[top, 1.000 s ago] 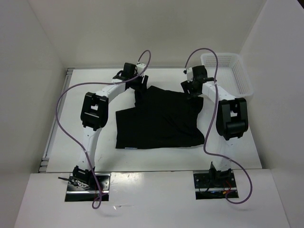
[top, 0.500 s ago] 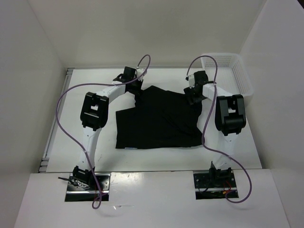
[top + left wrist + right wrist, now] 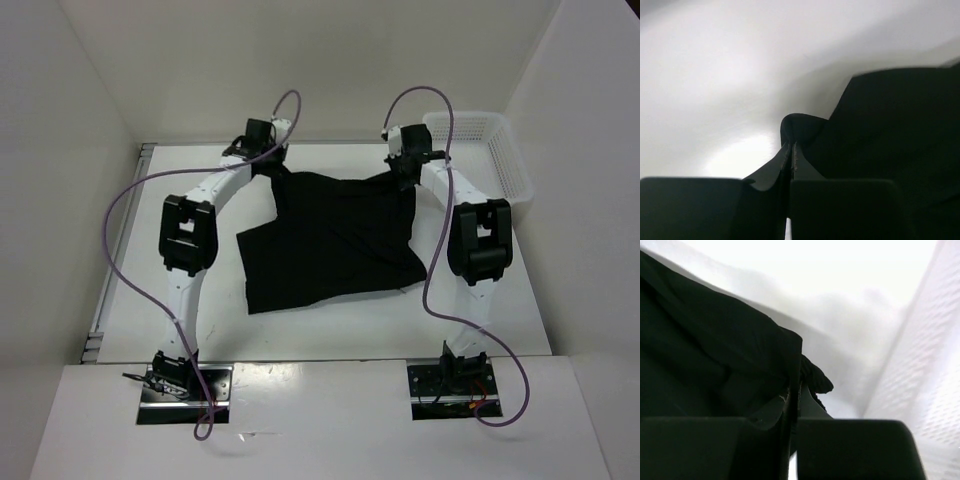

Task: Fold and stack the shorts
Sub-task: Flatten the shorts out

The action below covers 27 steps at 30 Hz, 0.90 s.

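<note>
The left pincer [image 3: 790,150] and right pincer [image 3: 794,390] are each clamped tight on a far corner of the shorts [image 3: 330,240], spread on the desk [image 3: 330,335]; each bite looks thin, so an uneven pull could slip one corner free.
</note>
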Tool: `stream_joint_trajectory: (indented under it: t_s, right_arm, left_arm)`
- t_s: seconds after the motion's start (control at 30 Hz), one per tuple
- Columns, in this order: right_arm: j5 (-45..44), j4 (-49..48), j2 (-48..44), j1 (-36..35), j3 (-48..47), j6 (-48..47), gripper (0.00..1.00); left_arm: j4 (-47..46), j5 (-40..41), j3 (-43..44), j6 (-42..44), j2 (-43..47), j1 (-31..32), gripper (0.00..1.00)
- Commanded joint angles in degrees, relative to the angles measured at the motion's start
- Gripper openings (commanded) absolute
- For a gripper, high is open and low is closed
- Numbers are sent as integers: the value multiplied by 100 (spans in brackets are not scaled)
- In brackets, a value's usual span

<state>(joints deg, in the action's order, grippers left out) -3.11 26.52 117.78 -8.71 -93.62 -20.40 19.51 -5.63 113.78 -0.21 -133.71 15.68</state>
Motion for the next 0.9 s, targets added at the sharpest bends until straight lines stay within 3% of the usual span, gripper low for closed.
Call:
stream_joint_trajectory:
  t_s: [0.0,0.17,0.3,0.4,0.47,0.57,0.67,0.73,0.8,0.87]
  right_arm:
    - [-85,-306,-413,-17,-700,98,0]
    - [74,-367,-808,-340,-1385,-68,0]
    - [135,-498,-931,-675,-2385,-122,0]
    - [275,-499,-1072,-921,-2573,-200,0]
    - [407,-377,-1195,-1088,-2337,-393,0]
    - [583,-227,-1511,-1553,-1591,-938,0]
    - [636,-16,-1898,-2081,-651,-1369,0]
    - [758,115,-2249,-2249,157,-1484,0]
    - [882,203,-2608,-2319,975,-1562,0]
    - [883,265,-2829,-2319,1746,-1729,0]
  left_arm:
    - [-97,579,611,21,1038,-434,0]
    - [-148,905,838,21,1567,-680,0]
    - [-53,1117,1804,21,1673,-917,0]
    - [412,985,2185,21,2013,-997,0]
    - [738,635,1642,21,2383,-997,2]
    - [809,344,-482,21,3654,-726,13]
    - [1300,282,-2654,21,4369,-207,22]
    - [1687,195,-3890,21,4958,14,36]
    - [1810,80,-4493,21,5389,14,44]
    - [1811,79,-5003,21,5653,14,62]
